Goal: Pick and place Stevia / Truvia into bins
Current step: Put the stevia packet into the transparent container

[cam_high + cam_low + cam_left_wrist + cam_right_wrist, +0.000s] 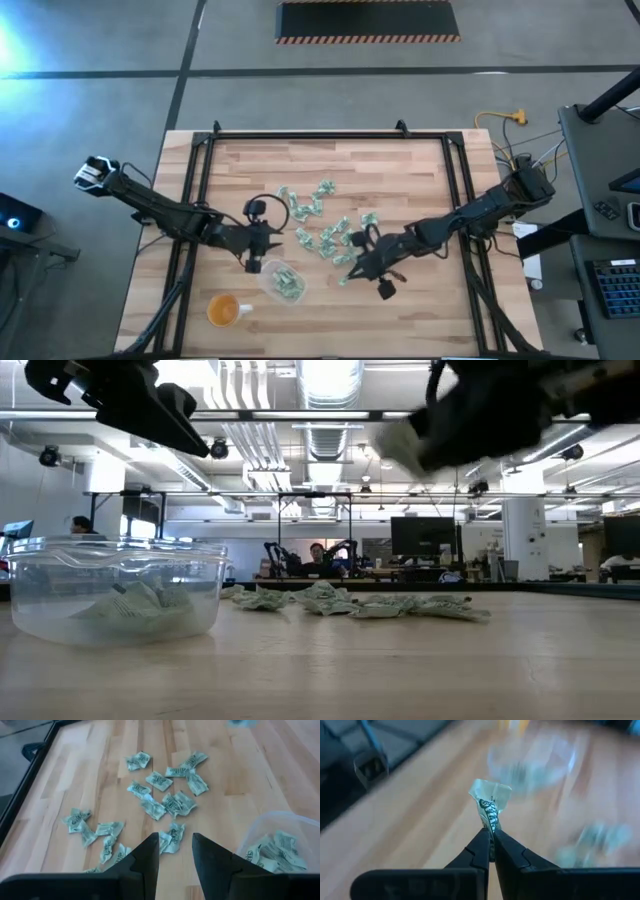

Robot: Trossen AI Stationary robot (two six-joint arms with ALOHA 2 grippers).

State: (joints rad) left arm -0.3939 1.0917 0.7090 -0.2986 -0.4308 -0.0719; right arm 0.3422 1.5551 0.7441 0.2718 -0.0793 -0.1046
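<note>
Carrying one Stevia packet point(491, 805) pinched in its closed jaws, the right gripper point(492, 837) is heading for the bin point(283, 282) on the desk; next, releasing above it. Left gripper point(175, 845) is waiting nearby, jaws parted, empty.

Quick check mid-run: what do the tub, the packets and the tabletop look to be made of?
Small clear tub: likely thin plastic, translucent and slightly glossy, contents show through.
Pale green-and-white sweetener packets: paper by the look, matte, crinkled and creased; the one pinched in the right gripper bends.
Table: wood, butcher-block strips with visible grain, satin finish.
</note>
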